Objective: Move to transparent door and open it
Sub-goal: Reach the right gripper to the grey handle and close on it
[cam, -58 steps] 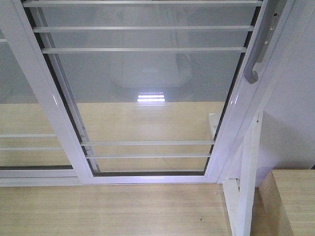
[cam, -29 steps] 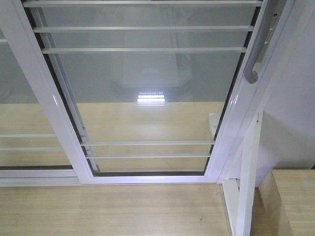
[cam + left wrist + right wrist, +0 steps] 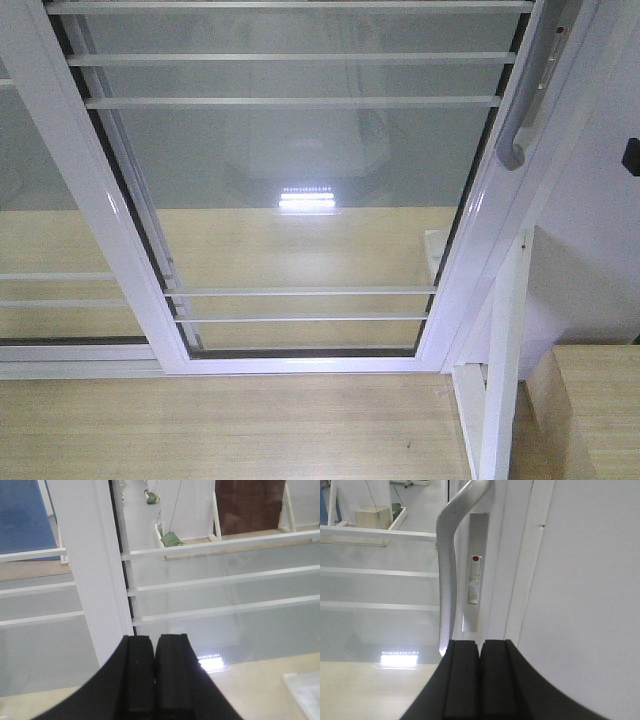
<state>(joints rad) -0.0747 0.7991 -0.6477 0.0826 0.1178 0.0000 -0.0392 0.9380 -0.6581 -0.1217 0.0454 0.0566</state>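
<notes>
Handle just ahead of right claw, closed empty; left claw closed too.

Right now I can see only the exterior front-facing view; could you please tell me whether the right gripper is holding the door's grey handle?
Observer: No. In the right wrist view the right gripper is shut on nothing; the handle stands just ahead, left of the fingertips in that view.
Operator: Thank you. Is there a lock near it?
Observer: Yes, a small latch slider with a red dot sits in the frame beside the handle.
Operator: And the left gripper, please?
Observer: The left gripper is shut too, facing a white frame upright.
</notes>
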